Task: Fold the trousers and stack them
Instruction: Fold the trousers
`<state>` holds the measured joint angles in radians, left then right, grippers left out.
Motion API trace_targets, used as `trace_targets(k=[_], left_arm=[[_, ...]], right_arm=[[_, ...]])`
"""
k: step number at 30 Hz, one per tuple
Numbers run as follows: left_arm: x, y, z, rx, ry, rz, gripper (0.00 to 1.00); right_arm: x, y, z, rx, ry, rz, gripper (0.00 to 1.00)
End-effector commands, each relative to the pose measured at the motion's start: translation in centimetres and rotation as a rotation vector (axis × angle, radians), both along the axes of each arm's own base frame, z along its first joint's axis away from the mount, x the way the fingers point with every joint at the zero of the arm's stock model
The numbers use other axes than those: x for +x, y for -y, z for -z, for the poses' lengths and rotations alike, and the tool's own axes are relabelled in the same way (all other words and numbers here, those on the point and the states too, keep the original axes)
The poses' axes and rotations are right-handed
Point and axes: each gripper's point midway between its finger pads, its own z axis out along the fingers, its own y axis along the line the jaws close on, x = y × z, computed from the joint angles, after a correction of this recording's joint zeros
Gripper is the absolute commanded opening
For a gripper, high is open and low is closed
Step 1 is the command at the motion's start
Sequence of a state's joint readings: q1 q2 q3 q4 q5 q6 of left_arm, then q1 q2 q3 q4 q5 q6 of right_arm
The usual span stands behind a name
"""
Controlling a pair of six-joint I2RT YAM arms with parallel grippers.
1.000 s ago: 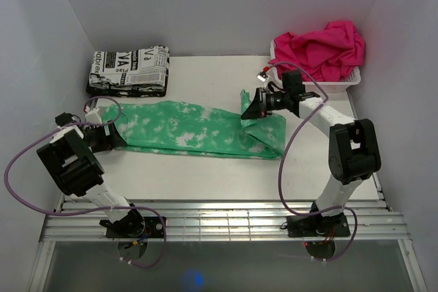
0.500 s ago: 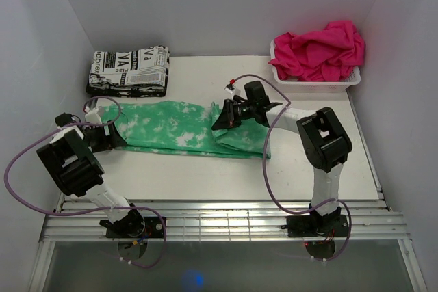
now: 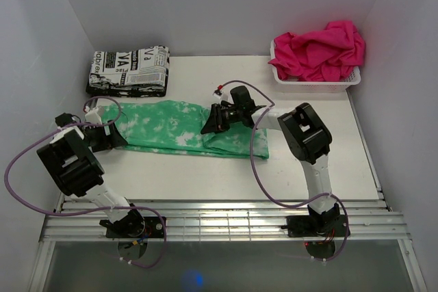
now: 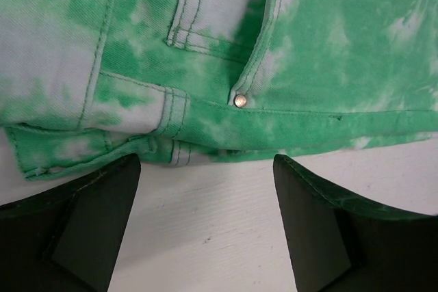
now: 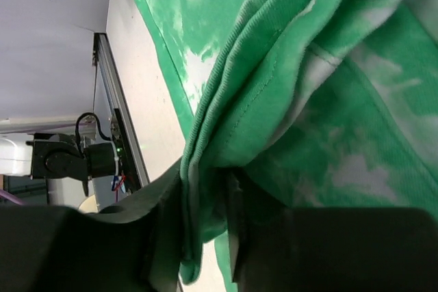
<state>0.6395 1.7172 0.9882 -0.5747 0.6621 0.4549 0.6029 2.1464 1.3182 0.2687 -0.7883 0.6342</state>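
Observation:
The mint green tie-dye trousers (image 3: 171, 128) lie lengthwise across the table, waist end at the left. My right gripper (image 3: 212, 122) is opening to let go of the leg ends low over the middle of the trousers, so the right part lies doubled over. In the right wrist view the fingers (image 5: 157, 237) are parting around a bunched hem of the trousers (image 5: 287, 80). My left gripper (image 3: 113, 138) is open at the waist end, low on the table. In the left wrist view its fingers (image 4: 82, 217) straddle bare table just short of the waistband (image 4: 226, 121) and rivet.
A folded black-and-white newsprint cloth (image 3: 130, 71) lies at the back left. A white basket (image 3: 316, 87) at the back right holds a hot-pink cloth (image 3: 318, 49). White walls close in the left, back and right. A metal rail (image 3: 219, 220) runs along the near edge.
My right gripper has moved left with the leg ends, from over the right end of the trousers to their middle, folding the legs over. The left gripper has not moved.

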Motion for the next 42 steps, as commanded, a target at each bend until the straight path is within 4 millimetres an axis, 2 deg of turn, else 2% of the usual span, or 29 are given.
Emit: trace_targets(k=[1, 2, 4, 6, 7, 10, 12, 13, 15, 16, 18, 19, 20, 21, 22, 23, 24, 25, 26, 27, 28, 29, 30, 32, 35, 38, 40, 42], left_arm=[[-2.3, 0.6, 2.7, 0.0, -0.109, -0.001, 0.92], [-2.4, 0.7, 2.7, -0.008, -0.112, -0.001, 0.92], [-2.4, 0.8, 2.5, -0.012, -0.104, 0.004, 0.92], [-2.3, 1.5, 1.8, -0.033, -0.077, 0.025, 0.92], [-2.4, 1.8, 1.4, -0.044, -0.069, 0.032, 0.93], [-2.2, 3.3, -0.9, -0.091, 0.013, 0.087, 0.93], [-1.6, 4.6, -3.8, -0.131, 0.124, 0.145, 0.95], [-1.8, 5.4, -4.9, -0.163, 0.144, 0.162, 0.97], [-1.3, 6.4, -7.7, -0.19, 0.237, 0.196, 0.98], [-1.0, 6.6, -9.0, -0.198, 0.256, 0.197, 0.98], [-0.5, 7.4, -10.6, -0.186, 0.285, 0.223, 0.98], [-0.1, 7.6, -11.5, -0.177, 0.294, 0.227, 0.98], [0.1, 8.1, -12.0, -0.182, 0.302, 0.239, 0.98], [0.3, 9.2, -12.4, -0.187, 0.307, 0.272, 0.98], [0.8, 9.7, -12.5, -0.167, 0.307, 0.285, 0.98], [1.0, 10.5, -12.7, -0.186, 0.287, 0.278, 0.98], [1.2, 12.4, -12.5, -0.2, 0.272, 0.321, 0.98], [1.8, 13.3, -12.2, -0.199, 0.275, 0.341, 0.98], [1.8, 14.3, -11.5, -0.23, 0.236, 0.324, 0.98], [2.0, 16.2, -11.2, -0.251, 0.225, 0.362, 0.98], [2.7, 17.0, -11.1, -0.253, 0.245, 0.38, 0.98], [3.0, 17.9, -10.3, -0.281, 0.219, 0.389, 0.98], [3.1, 19.4, -10.0, -0.318, 0.188, 0.403, 0.97], [4.2, 20.7, -9.8, -0.35, 0.199, 0.424, 0.95], [5.8, 22.7, -8.9, -0.382, 0.17, 0.433, 0.92], [7.2, 23.7, -7.3, -0.395, 0.114, 0.406, 0.91], [7.9, 24.3, -5.8, -0.383, 0.072, 0.388, 0.91], [8.0, 24.7, -5.1, -0.394, 0.051, 0.382, 0.9]], right_arm=[[0.7, -2.2, -2.5, 0.081, 0.076, -0.036, 0.34], [0.6, -2.7, -2.8, 0.093, 0.087, -0.041, 0.35], [0.7, -3.0, -3.1, 0.11, 0.095, -0.04, 0.43], [0.8, -3.5, -4.0, 0.135, 0.102, -0.047, 0.46], [1.1, -3.8, -4.6, 0.146, 0.117, -0.051, 0.51], [1.0, -4.3, -7.0, 0.204, 0.163, -0.075, 0.53], [0.9, -4.4, -8.5, 0.233, 0.189, -0.096, 0.65], [0.9, -4.2, -10.1, 0.257, 0.215, -0.108, 0.75], [0.8, -3.8, -11.5, 0.276, 0.264, -0.139, 0.81], [0.6, -3.1, -12.6, 0.27, 0.275, -0.139, 0.89], [1.5, -1.5, -12.7, 0.237, 0.296, -0.11, 0.97], [1.5, -0.5, -12.8, 0.209, 0.31, -0.11, 0.95], [2.4, 1.1, -13.0, 0.204, 0.314, -0.089, 0.96], [2.3, 2.6, -11.9, 0.179, 0.286, -0.066, 0.98], [2.5, 4.2, -12.8, 0.176, 0.304, -0.034, 0.99], [3.9, 6.9, -12.5, 0.155, 0.302, 0.031, 1.0], [3.4, 9.0, -10.5, 0.113, 0.261, 0.069, 1.0], [3.6, 11.0, -11.2, 0.093, 0.291, 0.117, 0.94], [4.7, 14.3, -10.0, 0.035, 0.3, 0.184, 0.94], [4.2, 16.2, -8.5, -0.008, 0.279, 0.211, 0.94], [4.3, 18.0, -8.6, -0.045, 0.304, 0.243, 0.92], [5.2, 20.9, -7.7, -0.1, 0.351, 0.283, 0.91], [4.2, 22.4, -6.5, -0.146, 0.295, 0.292, 0.91], [4.0, 25.5, -5.2, -0.199, 0.273, 0.348, 0.89], [2.8, 26.9, -2.4, -0.264, 0.199, 0.336, 0.89], [1.4, 26.4, 0.2, -0.243, 0.089, 0.302, 0.88], [1.4, 26.1, 1.8, -0.223, 0.03, 0.317, 0.88], [1.1, 25.7, 2.6, -0.199, -0.006, 0.315, 0.88]])
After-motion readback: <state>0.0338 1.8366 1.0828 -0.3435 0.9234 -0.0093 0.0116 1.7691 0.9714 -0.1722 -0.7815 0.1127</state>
